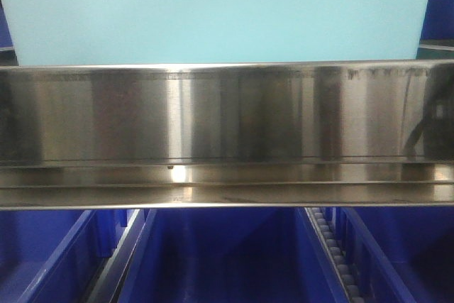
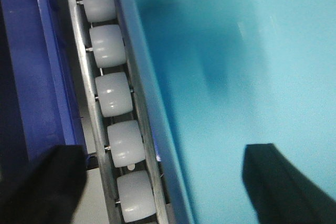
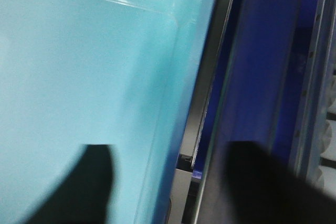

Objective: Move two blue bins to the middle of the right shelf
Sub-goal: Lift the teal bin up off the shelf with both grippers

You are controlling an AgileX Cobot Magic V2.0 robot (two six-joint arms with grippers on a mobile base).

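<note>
A pale blue bin [image 1: 220, 12] fills the top of the front view, resting just behind a steel shelf rail [image 1: 227, 111]. In the left wrist view my left gripper [image 2: 163, 182] is open. One black finger [image 2: 47, 182] is outside the bin's left wall and the other [image 2: 283, 182] is over the bin's pale inside [image 2: 252, 66]. My right gripper [image 3: 168, 182] is open too and straddles the bin's right wall. One of its fingers [image 3: 79, 187] lies over the bin's inside [image 3: 79, 66] and the other [image 3: 262, 182] is outside. Neither arm shows in the front view.
A track of white rollers [image 2: 110, 93] runs along the bin's left wall. Beyond it stands a dark blue bin [image 2: 37, 66]. Another dark blue bin [image 3: 262, 51] sits close to the right wall. Below the rail are more dark blue bins [image 1: 227, 260] and a roller track [image 1: 333, 246].
</note>
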